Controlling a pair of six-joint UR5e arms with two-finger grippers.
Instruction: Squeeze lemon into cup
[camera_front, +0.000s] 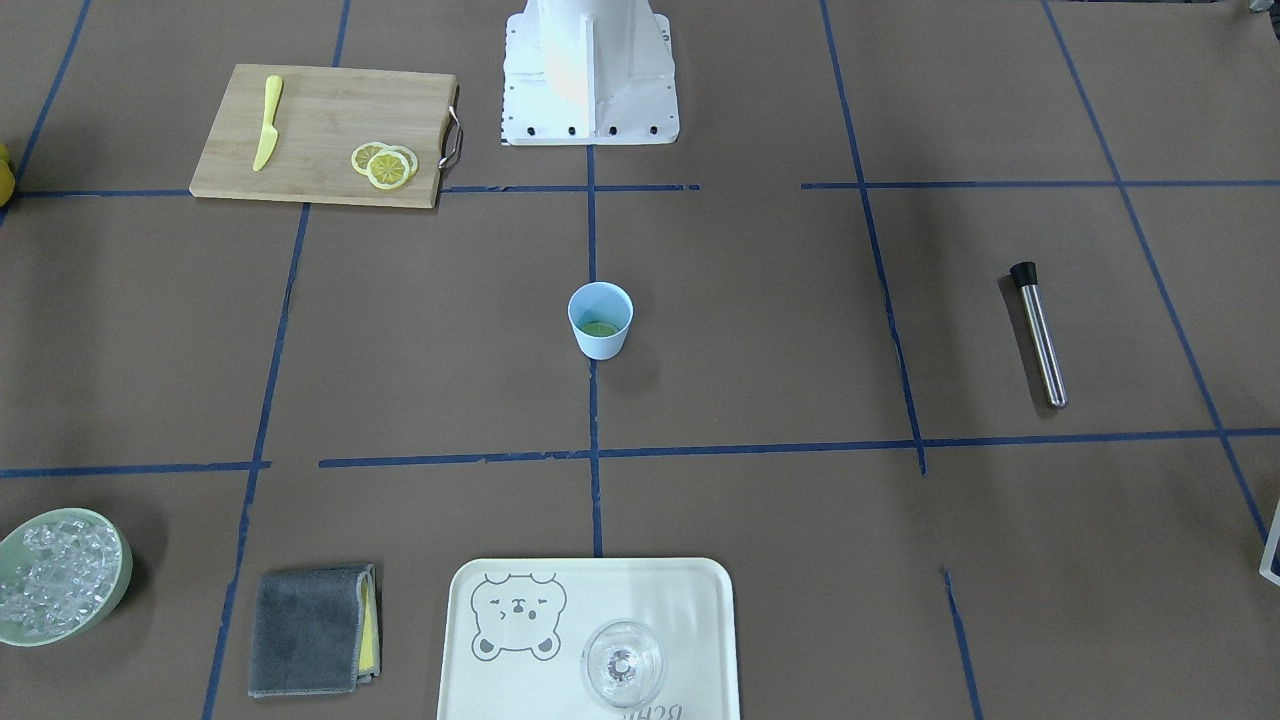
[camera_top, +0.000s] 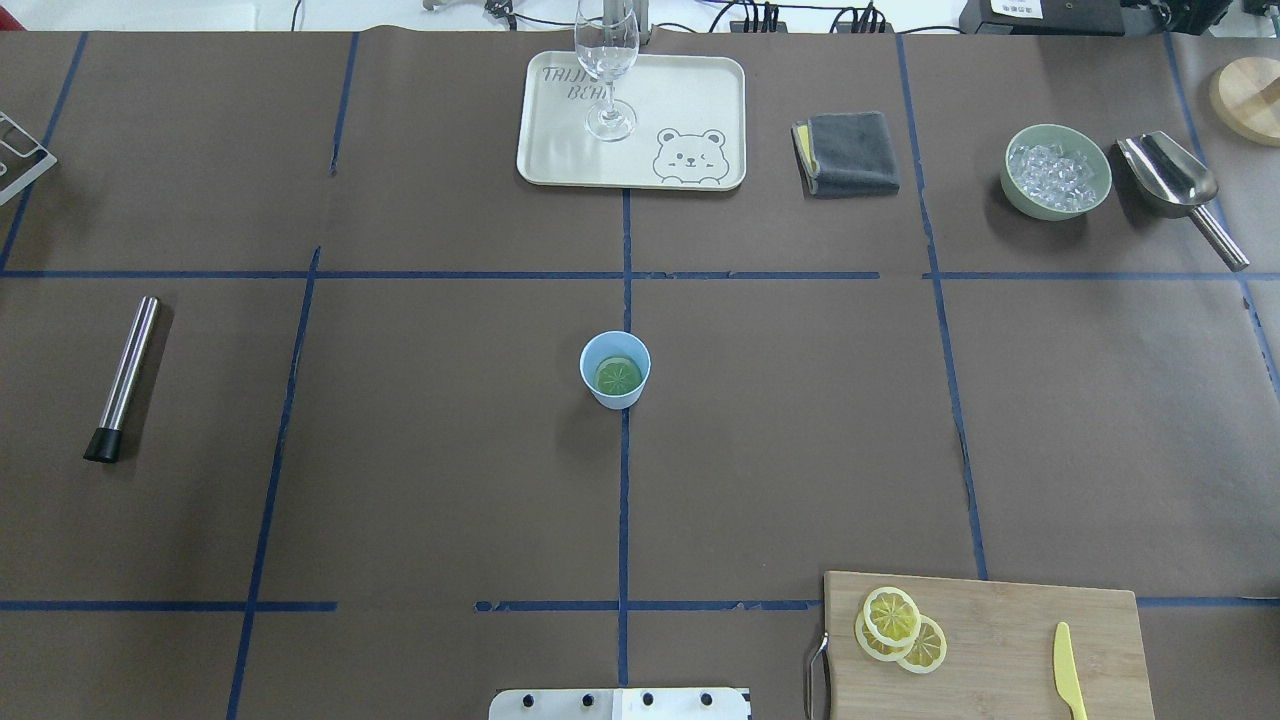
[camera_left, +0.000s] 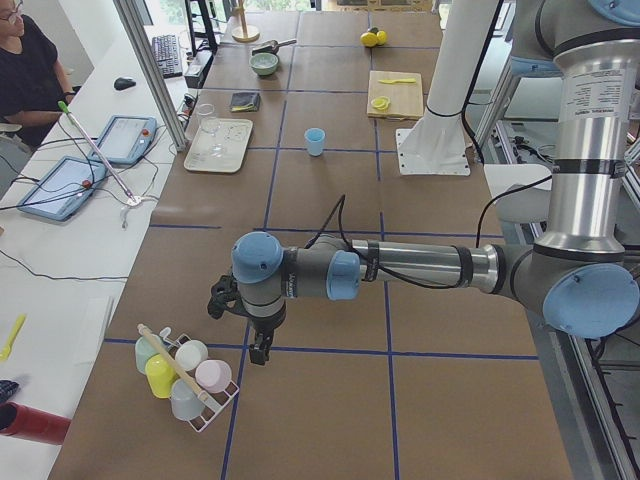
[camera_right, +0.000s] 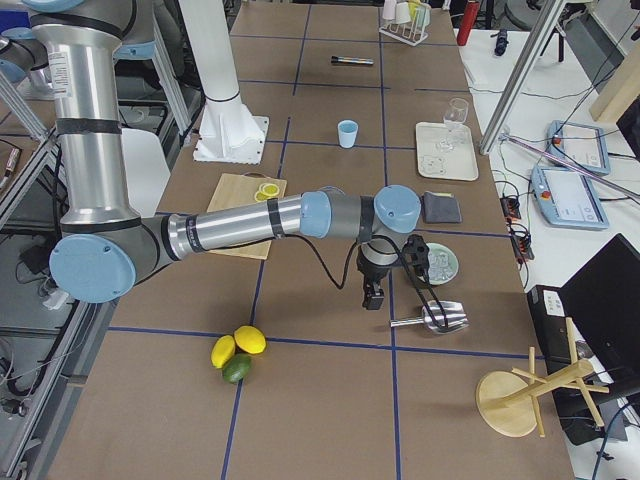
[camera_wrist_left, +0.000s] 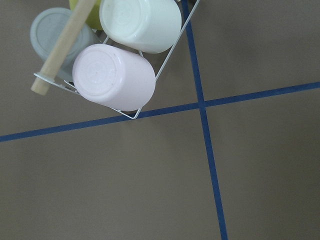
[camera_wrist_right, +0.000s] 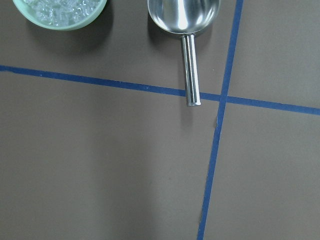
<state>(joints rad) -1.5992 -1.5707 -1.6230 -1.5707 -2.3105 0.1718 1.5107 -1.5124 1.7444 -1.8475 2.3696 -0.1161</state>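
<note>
My left claw (camera_left: 262, 352) is hanging beside the rack (camera_wrist_left: 62, 45) of cups, and my right claw (camera_right: 372, 297) is hanging near the scoop (camera_right: 440, 318) and ice bowl (camera_right: 441, 263). I cannot tell whether either is apart or together. The lemon (camera_top: 892, 614) is lying in overlapping slices on the board (camera_top: 1010, 640), well apart from both. The cup (camera_top: 616, 399) is standing upright mid-table (camera_top: 800, 450), holding a greenish slice (camera_top: 617, 375).
</note>
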